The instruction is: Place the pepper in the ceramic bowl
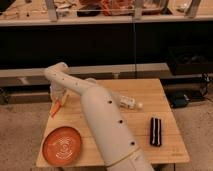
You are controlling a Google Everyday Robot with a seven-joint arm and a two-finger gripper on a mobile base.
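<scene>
The pepper (56,108) lies tilted, tip down and to the left, at the left-hand edge of the bench (150,97), in the left middle of the frame. It juts straight out from under the end effector (57,98), which is open, not clamped on it; the pepper rests on the wood.

The ceramic bowl (62,145) sits lower in the frame, near the bench's lower-left corner, apart from the pepper and slightly to its right. I judge the step in hand to be the grasp of the pepper.

To do it well, the end effector should close on the pepper and lift it, then travel down the frame and a touch rightward until the pepper is over the bowl's pale rings rather than its rim. It should then lower so the tip is close to the dish before letting go. The dish is shallow, so a slim cone dropped from high could roll or bounce out.

The pale item (127,103) and the black object (156,131) lie well to the right, off this path.
</scene>
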